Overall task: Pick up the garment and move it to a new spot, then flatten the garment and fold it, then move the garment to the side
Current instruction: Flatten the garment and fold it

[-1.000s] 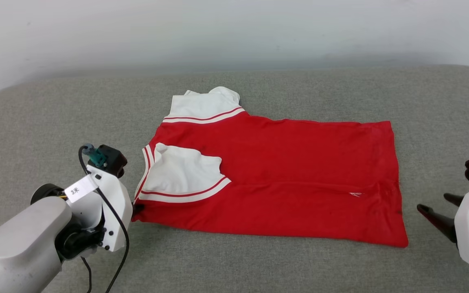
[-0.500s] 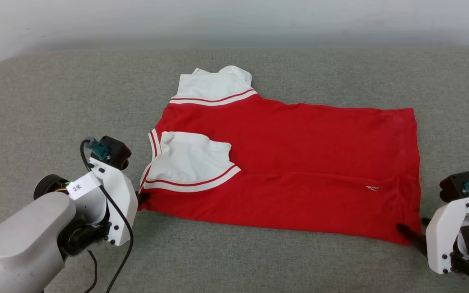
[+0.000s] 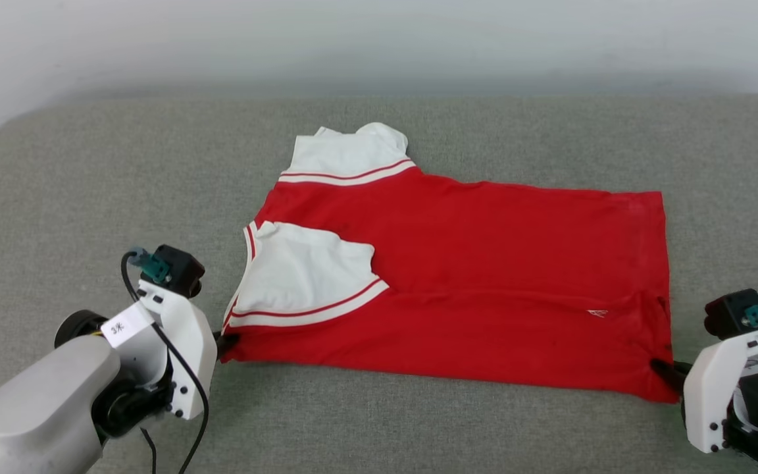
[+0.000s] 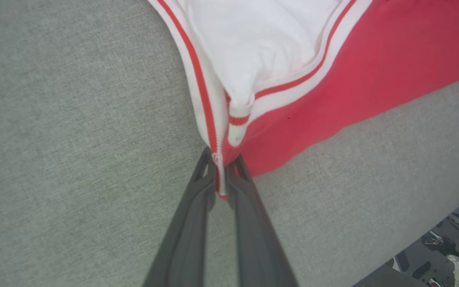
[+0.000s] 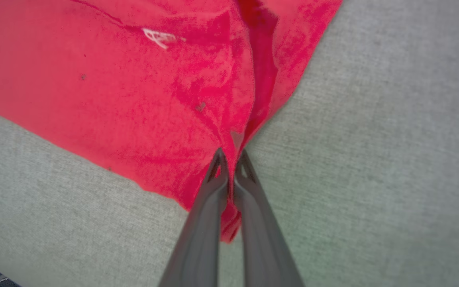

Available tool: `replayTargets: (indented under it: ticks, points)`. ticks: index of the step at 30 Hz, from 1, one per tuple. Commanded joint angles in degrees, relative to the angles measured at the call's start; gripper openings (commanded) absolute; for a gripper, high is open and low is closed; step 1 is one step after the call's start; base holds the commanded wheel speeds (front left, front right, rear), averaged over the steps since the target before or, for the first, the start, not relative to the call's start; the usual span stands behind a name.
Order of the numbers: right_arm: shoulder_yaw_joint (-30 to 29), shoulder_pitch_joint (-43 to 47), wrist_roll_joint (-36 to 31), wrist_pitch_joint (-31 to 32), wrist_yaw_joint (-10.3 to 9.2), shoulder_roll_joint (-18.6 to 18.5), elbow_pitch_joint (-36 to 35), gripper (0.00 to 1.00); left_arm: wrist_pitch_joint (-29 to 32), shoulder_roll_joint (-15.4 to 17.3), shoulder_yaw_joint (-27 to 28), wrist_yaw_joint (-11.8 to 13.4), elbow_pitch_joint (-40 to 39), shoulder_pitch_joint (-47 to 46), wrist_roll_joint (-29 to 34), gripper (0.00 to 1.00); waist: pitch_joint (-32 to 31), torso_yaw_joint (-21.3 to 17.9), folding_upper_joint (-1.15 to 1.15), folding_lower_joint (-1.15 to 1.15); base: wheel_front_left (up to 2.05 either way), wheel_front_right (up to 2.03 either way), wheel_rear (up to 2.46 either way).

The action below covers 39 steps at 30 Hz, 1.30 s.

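Two near corners of the garment (image 3: pixel 484 283), flat at the cushion's (image 3: pixel 89 197) middle, are pinched: left gripper (image 4: pixel 221 169) grasps the striped-trim corner, right gripper (image 5: pixel 231 159) the hem corner.

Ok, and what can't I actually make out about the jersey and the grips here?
- Underside of the jersey: head view, pressed against the grey cushion.
- Small white mark near the hem: too small in the head view, blurred in the right wrist view.
- Fingertips of the left gripper: head view, mostly hidden behind its own white wrist housing.
- Layers pinched by the right gripper: right wrist view, fabric bunches over the tips.
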Motion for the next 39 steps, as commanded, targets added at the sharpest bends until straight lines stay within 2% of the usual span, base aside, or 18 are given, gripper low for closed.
replayTargets:
  ticks: [1, 7, 14, 20, 27, 28, 29, 30, 34, 39]
  points:
    - [0.0, 1.1, 0.7, -0.6, -0.10, -1.0, -0.4, 0.00, -0.4, 0.6, 0.2, 0.1, -0.3, 1.2, -0.2, 0.00, -1.3, 0.0, 0.00, 0.00, 0.00, 0.00, 0.00]
    - [-0.3, 3.3, 3.0, -1.3, -0.10, -4.2, -4.6, 0.00, -1.5, 2.9, 0.0, 1.3, -3.5, 4.6, -0.9, 0.00, -4.0, -0.1, 0.00, 0.00, 0.00, 0.00, 0.00]
    - [-2.6, 7.4, 4.7, 1.9, -0.11, -7.1, -8.7, 0.00, -2.2, 4.9, -0.5, 4.0, -7.5, 9.3, -2.4, 0.00, -4.6, -0.2, 0.00, 0.00, 0.00, 0.00, 0.00]
    - [-4.2, 9.6, 4.1, 3.7, -0.11, -5.6, -7.4, 0.00, -2.3, 4.2, -1.2, 4.7, -6.7, 11.5, -3.5, 0.00, -3.0, -0.3, 0.00, 0.00, 0.00, 0.00, 0.00]
    - [-3.9, 9.8, 2.5, 2.1, -0.11, -2.6, -3.7, 0.00, -2.6, 2.4, -1.7, 3.7, -2.8, 12.3, -3.9, 0.00, -2.4, -0.4, 0.00, 0.00, 0.00, 0.00, 0.00]
    - [-3.9, 9.8, 2.6, 1.5, -0.11, -2.3, -3.6, 0.13, -3.0, 2.2, -1.5, 3.6, -2.4, 12.4, -3.9, 0.25, -2.6, -0.4, 0.00, 0.00, 0.00, 0.00, 0.00]
    - [-4.1, 9.8, 2.4, 0.7, -0.11, -2.2, -3.6, 0.42, -3.5, 2.2, -1.4, 3.7, -2.0, 12.2, -3.4, 1.00, -2.9, -0.4, 0.00, 0.00, 0.00, 0.00, 0.00]
    - [-4.3, 9.7, 2.0, -0.3, -0.11, -2.3, -3.8, 1.00, -4.0, 2.2, -1.3, 3.7, -1.8, 12.0, -3.1, 1.00, -3.2, -0.4, 0.00, 0.00, 0.00, 0.00, 0.00]
    - [-6.2, 10.5, 1.0, -4.6, -0.09, -2.2, -5.2, 1.00, -5.8, 2.8, -0.9, 4.0, -2.5, 11.0, -1.9, 1.00, -5.0, -0.4, 0.00, 0.00, 0.00, 0.00, 0.00]
    - [-11.8, 11.2, -3.6, -12.8, -0.09, -0.6, -8.7, 1.00, -10.5, 4.3, 1.0, 5.5, -4.7, 8.8, 1.3, 1.00, -6.6, -1.1, 0.00, 0.00, 0.00, 0.00, 0.00]
